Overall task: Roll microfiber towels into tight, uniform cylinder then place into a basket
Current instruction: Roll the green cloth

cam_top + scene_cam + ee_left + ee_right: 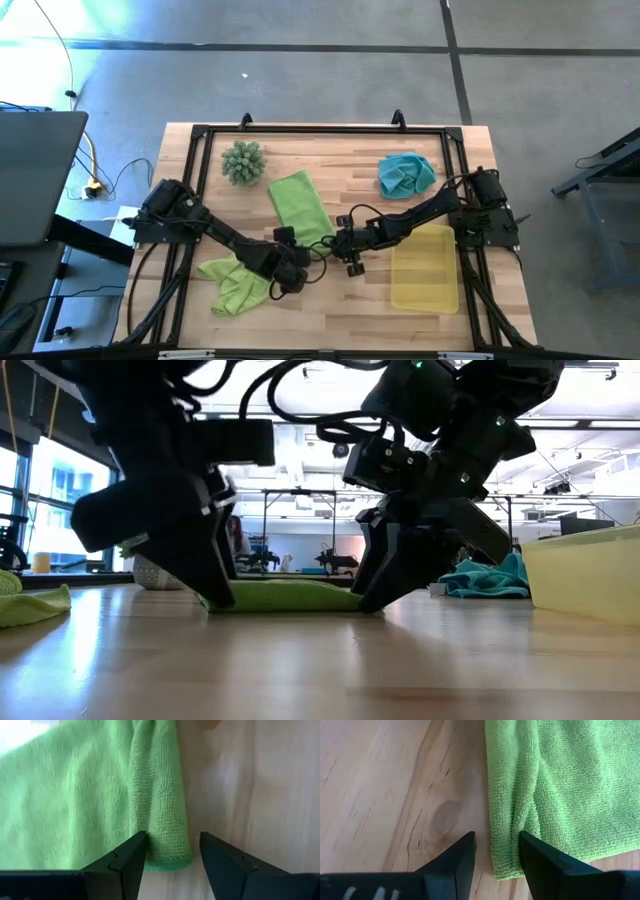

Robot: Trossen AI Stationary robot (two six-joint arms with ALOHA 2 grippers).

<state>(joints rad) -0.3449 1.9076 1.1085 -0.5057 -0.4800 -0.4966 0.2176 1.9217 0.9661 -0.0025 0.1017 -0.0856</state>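
High view: flat lime-green microfiber towel (302, 203) lies mid-table; left gripper (291, 281) and right gripper (351, 262), fingers parted and empty, straddle its near corners. Soft, light, limp cloth: pinch corners.

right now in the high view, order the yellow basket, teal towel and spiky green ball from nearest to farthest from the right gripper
Measured from the right gripper, near the table's middle:
1. Yellow basket, just to its right, at the table's front right.
2. Teal towel, crumpled at the back right.
3. Spiky green ball, at the back left, farthest.
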